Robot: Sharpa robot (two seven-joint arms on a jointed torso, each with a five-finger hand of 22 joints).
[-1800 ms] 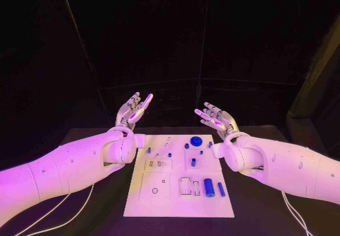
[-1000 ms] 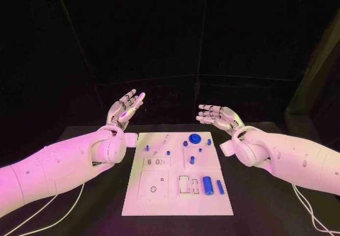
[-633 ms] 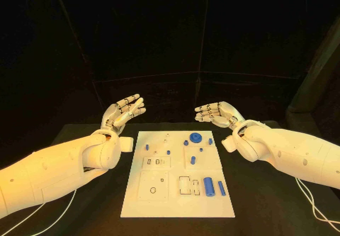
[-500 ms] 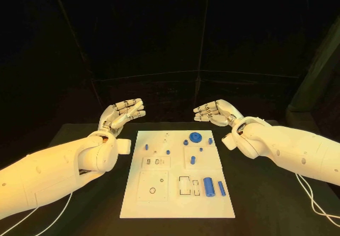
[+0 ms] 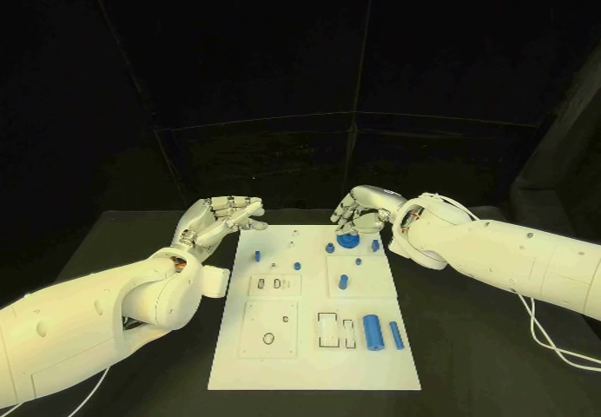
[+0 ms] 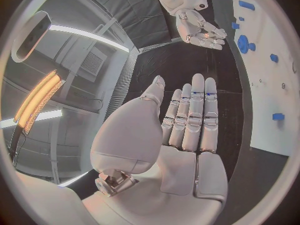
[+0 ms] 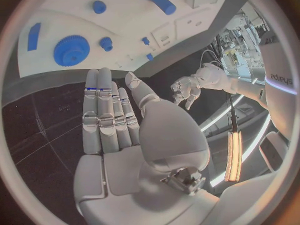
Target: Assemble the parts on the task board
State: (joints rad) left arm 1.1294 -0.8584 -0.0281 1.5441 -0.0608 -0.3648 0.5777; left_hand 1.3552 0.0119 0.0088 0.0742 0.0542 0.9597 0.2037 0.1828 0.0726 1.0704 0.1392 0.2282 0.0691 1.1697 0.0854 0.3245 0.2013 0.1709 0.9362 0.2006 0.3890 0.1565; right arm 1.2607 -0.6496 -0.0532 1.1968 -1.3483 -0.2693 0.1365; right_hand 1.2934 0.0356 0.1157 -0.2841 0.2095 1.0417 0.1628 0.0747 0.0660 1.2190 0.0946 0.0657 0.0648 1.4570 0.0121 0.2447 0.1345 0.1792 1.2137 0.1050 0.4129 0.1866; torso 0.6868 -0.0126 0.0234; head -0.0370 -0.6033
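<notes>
On the black surface [image 5: 476, 347], the white task board [image 5: 313, 347] sits dead centre, with the blue parts on it: a gear [image 5: 347, 240] at 12 o'clock and two cylinders [image 5: 371, 329] at about 4. Left hand [image 5: 221, 217] hovers off the board's 11 o'clock corner, fingers straight and side by side, holding nothing. Right hand [image 5: 360, 211] hangs just above the gear at 12, fingers out and together, empty too.

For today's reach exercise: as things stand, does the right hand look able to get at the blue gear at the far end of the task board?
Probably yes: the right hand hovers open just beyond the blue gear, with nothing between them.
</notes>
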